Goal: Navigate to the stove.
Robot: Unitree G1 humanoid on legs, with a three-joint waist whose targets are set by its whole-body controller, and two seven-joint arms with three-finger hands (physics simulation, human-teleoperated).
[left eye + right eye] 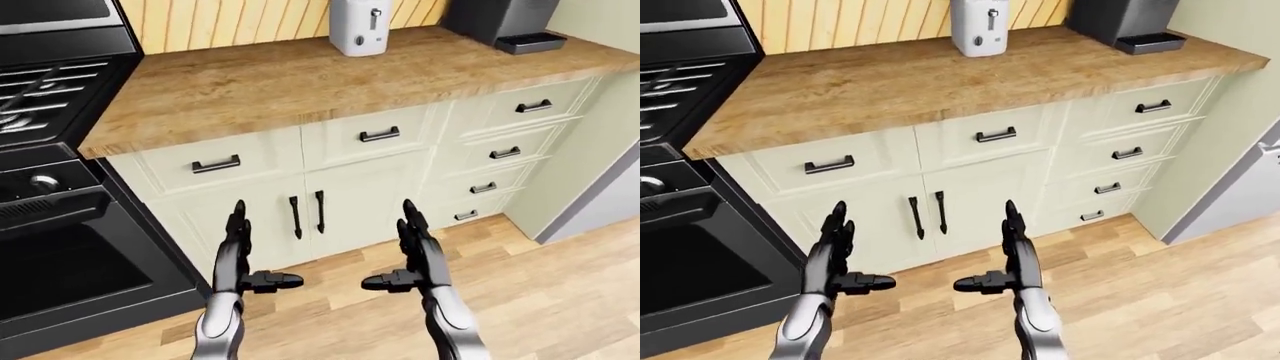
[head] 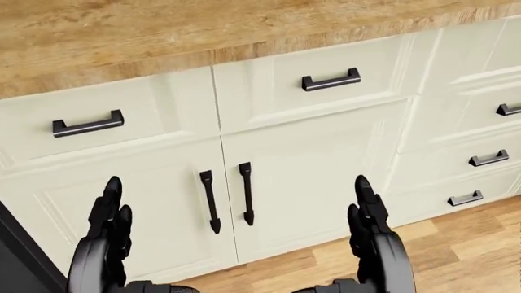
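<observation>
I'm near the stove (image 1: 60, 187) but facing the cabinets (image 1: 330, 202) beside it, under the surface's (image 1: 280, 82) left end; turning toward it remains. My left hand (image 1: 238, 247) and right hand (image 1: 415, 244) are released, empty.

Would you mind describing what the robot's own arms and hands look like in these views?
Both match. The left robot hand and right robot hand are black, with slim, segmented, taper-tipped fingers. Each sits on a rounded, glossy silver-grey forearm, darker near the wrist. No cables, markings or sleeves are visible.
</observation>
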